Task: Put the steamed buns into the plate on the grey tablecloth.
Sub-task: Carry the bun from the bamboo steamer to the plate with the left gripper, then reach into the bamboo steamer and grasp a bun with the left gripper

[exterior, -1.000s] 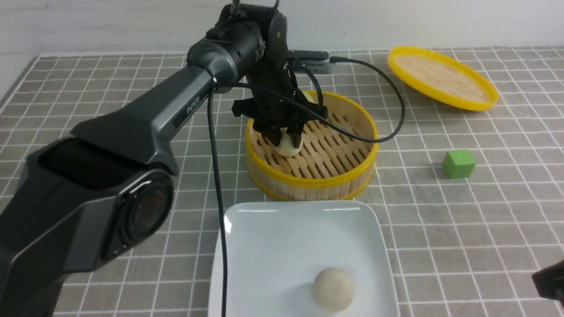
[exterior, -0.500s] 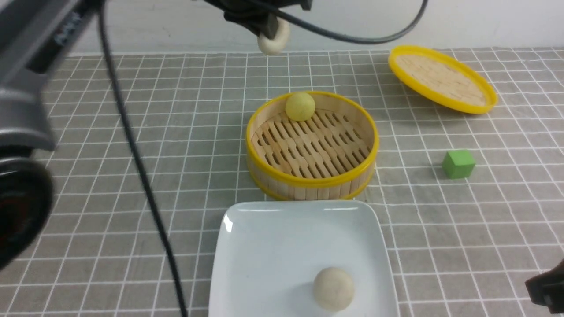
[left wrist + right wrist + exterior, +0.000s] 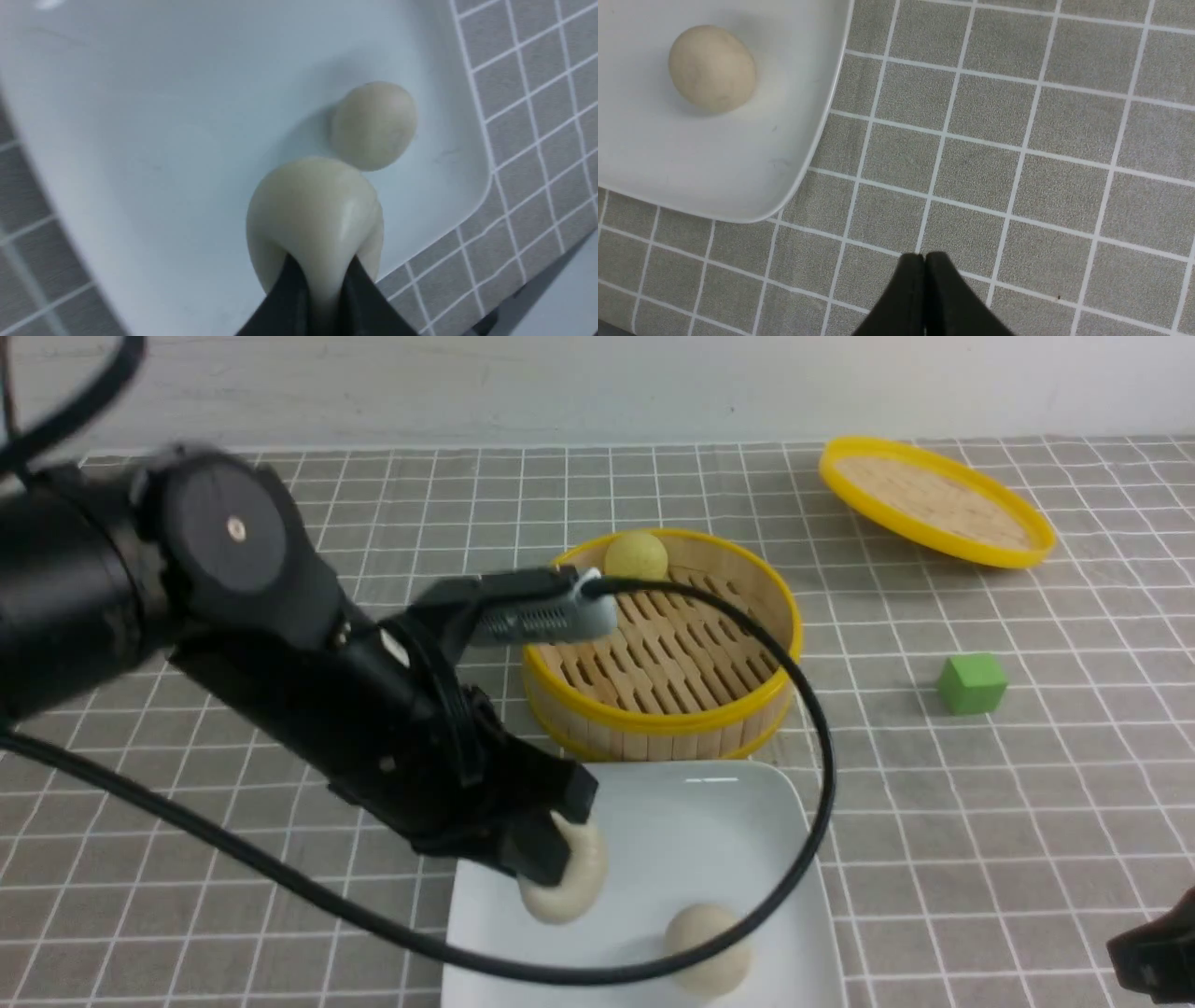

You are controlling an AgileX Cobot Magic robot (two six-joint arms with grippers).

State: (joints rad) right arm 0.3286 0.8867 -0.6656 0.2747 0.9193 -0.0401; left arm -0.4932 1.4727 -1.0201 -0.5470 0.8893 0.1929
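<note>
My left gripper (image 3: 551,854) is shut on an off-white steamed bun (image 3: 569,887) and holds it low over the left half of the white square plate (image 3: 709,803); the bun is squeezed out of shape (image 3: 313,219). A second cream bun (image 3: 707,947) lies on the plate near its front right, also in the left wrist view (image 3: 373,123) and the right wrist view (image 3: 712,69). The pale yellow bun (image 3: 637,555) sits at the far rim of the bamboo steamer (image 3: 663,709). My right gripper (image 3: 924,261) is shut and empty over the grey tablecloth (image 3: 1017,163), right of the plate (image 3: 738,177).
The steamer's yellow-rimmed lid (image 3: 934,502) lies tilted at the back right. A green cube (image 3: 972,683) sits on the cloth right of the steamer. The left arm's cable (image 3: 803,709) loops over the steamer and the plate's right side.
My left gripper lifted the off-white bun out of the steamer, swung high, then came down over the plate with it. The right arm has barely moved.
</note>
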